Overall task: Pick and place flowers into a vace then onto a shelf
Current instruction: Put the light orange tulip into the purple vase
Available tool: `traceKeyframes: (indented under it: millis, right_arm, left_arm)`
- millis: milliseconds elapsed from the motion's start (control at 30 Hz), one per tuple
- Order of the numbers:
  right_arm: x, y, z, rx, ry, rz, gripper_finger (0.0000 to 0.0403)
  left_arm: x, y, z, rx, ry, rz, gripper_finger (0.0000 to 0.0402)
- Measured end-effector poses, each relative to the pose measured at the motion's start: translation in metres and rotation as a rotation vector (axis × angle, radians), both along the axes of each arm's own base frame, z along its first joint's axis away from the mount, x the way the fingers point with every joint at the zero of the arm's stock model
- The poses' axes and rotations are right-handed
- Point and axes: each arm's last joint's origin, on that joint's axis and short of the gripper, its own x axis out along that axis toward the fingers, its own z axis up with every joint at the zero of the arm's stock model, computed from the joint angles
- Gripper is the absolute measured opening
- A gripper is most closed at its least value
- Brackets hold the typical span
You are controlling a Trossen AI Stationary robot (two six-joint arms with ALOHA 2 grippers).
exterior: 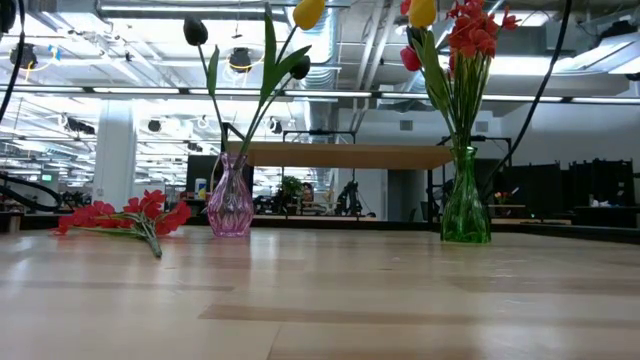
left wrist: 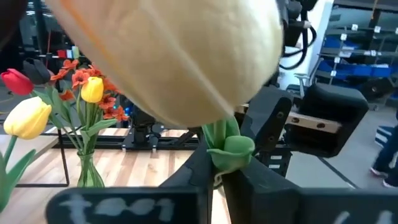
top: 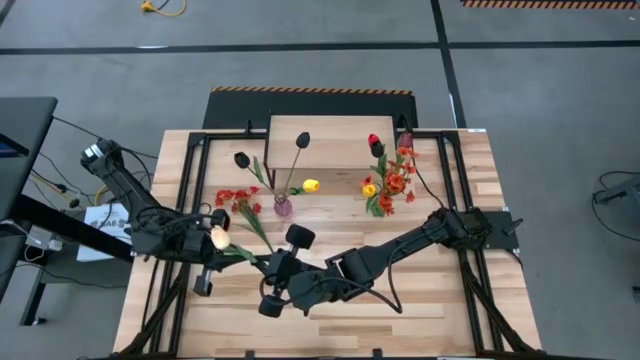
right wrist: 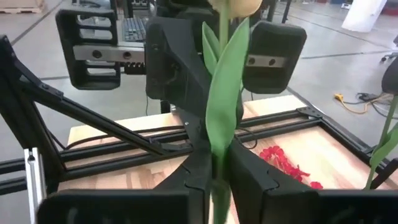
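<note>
Underneath me lies a pale plank table [top: 420,300] in a bright workshop, bare boards nearest my arms. My left gripper [left wrist: 217,180] pinches a cream tulip [top: 218,237] just under its head; my right gripper [right wrist: 214,180] clamps its green stem lower down. Beyond them stand a pink glass vase [exterior: 230,200], a green one [exterior: 465,205], loose red sprays [exterior: 125,215] and the shelf [top: 310,140].

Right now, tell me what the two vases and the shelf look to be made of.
Pink vase: probably glass, clear tinted and ribbed; the room shows through it. Green vase: likewise glass or clear plastic, glossy, with stems visible inside. Shelf: a light wood board, matte, on thin black legs that look like metal.
</note>
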Motion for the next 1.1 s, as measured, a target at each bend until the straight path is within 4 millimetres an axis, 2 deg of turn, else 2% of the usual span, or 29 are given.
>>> traceKeyframes:
  millis: [133, 333, 533, 633, 733, 833, 1033, 1100]
  right_arm:
    - [-0.001, 0.001, -0.002, -0.021, 0.023, 0.010, 0.0067]
    - [-0.008, 0.010, -0.007, -0.027, 0.075, 0.023, 0.0124]
    - [-0.017, 0.021, -0.014, -0.003, 0.144, 0.063, 0.0177]
    - [-0.024, 0.032, -0.018, 0.034, 0.195, 0.148, 0.0195]
    - [-0.030, 0.041, -0.021, 0.083, 0.218, 0.161, 0.0203]
    - [-0.024, 0.046, -0.037, 0.101, 0.228, 0.136, 0.0202]
    - [0.002, 0.062, -0.104, 0.032, 0.279, 0.166, 0.0180]
    - [0.006, 0.060, -0.116, 0.001, 0.287, 0.119, 0.0172]
  left_arm:
    - [-0.002, 0.001, 0.001, 0.036, 0.028, -0.006, 0.0003]
    - [-0.014, 0.005, 0.016, 0.055, 0.152, -0.036, 0.0002]
    - [-0.029, 0.001, 0.028, -0.013, 0.269, -0.094, 0.0001]
    - [-0.034, 0.003, 0.032, -0.004, 0.287, -0.034, 0.0001]
    - [-0.037, 0.008, 0.037, 0.008, 0.273, 0.083, 0.0001]
    - [-0.037, 0.011, 0.042, 0.021, 0.250, 0.148, 0.0000]
    - [-0.036, 0.018, 0.049, 0.072, 0.221, 0.240, 0.0000]
    - [-0.037, 0.020, 0.050, 0.067, 0.216, 0.243, 0.0000]
